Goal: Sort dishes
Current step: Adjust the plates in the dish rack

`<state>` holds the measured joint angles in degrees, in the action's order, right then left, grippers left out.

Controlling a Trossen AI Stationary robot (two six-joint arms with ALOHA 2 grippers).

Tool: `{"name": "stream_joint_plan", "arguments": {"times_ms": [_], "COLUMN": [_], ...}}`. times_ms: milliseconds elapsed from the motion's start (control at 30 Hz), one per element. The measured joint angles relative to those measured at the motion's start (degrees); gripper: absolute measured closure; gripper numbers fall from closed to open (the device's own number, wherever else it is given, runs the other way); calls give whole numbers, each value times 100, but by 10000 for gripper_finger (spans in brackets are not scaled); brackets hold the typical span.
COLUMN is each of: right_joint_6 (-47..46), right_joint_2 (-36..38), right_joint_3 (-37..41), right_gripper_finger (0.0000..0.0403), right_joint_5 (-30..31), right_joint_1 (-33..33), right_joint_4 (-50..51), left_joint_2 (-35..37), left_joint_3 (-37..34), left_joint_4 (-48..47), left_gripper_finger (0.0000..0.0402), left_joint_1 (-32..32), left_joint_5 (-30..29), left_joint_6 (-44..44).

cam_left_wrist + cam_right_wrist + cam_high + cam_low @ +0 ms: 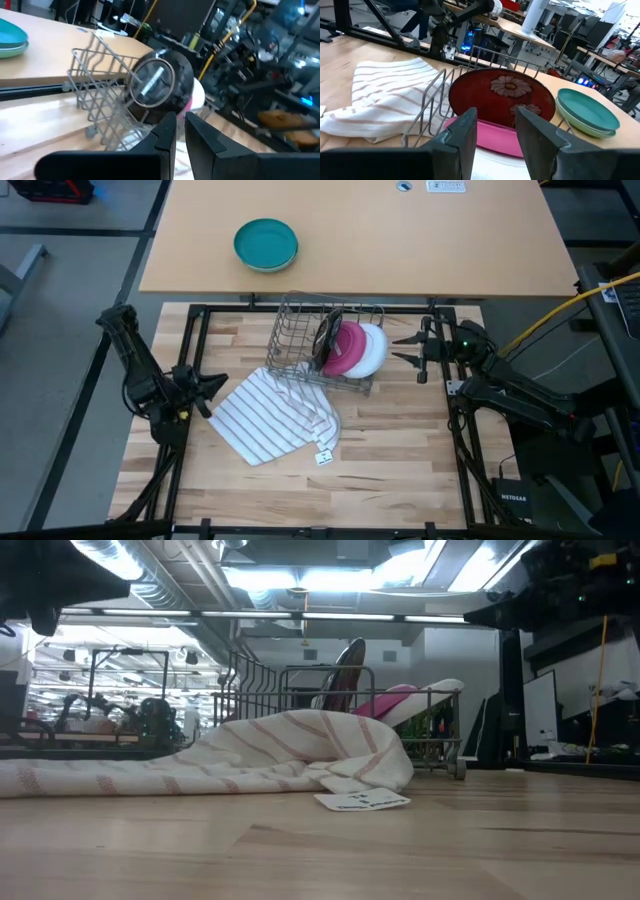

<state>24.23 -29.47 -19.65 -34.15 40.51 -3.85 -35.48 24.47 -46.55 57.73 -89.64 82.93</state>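
The work surface is a light wooden table (400, 470) inside a dark frame, and behind it is a second, smooth tabletop in a big room with ceiling lights. In the middle of the wooden table stands a wire dish rack (318, 345). All three plates are already in it: the dark red plate (327, 340) stands nearly upright, the magenta-pink plate (348, 349) leans just beside it, and the pale plate (375, 348) leans at the outer end, toward the right arm. So I judge that the sorting is almost finished, or finished; no plate lies loose on the table.

The left gripper (205, 383) is moving above the table near the table's left edge, its fingers almost together and holding nothing. The right gripper (412, 350) hovers just beside the pale plate, its fingers apart and empty.

A white striped cloth (272, 412) lies crumpled against the front of the rack, with a small tag (324, 457), and it could hinder a reach from the left side. A teal bowl (266, 244) sits well apart on the far tabletop
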Motion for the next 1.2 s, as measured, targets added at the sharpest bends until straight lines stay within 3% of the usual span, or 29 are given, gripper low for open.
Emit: {"name": "stream_joint_plan", "arguments": {"times_ms": [100, 267, 500, 600, 700, 833, 1200], "right_joint_6": [0, 0, 0, 1, 0, 2, 7], "right_joint_2": [0, 2, 0, 0, 0, 0, 0], "right_joint_3": [3, 3, 3, 3, 3, 3, 1], "right_gripper_finger": [265, 265, 265, 265, 265, 265, 265], "right_joint_5": [2, -4, -207, -301, -298, -298, -297], "right_joint_1": [0, 0, 0, 0, -2, -2, -2], "right_joint_4": [2, 2, 8, 20, 102, 173, 264], "left_joint_2": [-120, -410, -1068, -1112, -927, -493, 981], "left_joint_3": [0, 0, 0, 0, 2, 4, -17], "left_joint_4": [1027, 2740, 6003, 6829, 6846, 6050, 4276], "left_gripper_finger": [371, 371, 371, 371, 371, 371, 371], "left_joint_1": [-122, -829, -2508, -3110, -3586, -4122, -4907], "left_joint_5": [372, 1526, 4558, 5486, 6084, 6577, 6965], "left_joint_6": [-1065, -2803, -7247, -8559, -8984, -8813, -8440]}}
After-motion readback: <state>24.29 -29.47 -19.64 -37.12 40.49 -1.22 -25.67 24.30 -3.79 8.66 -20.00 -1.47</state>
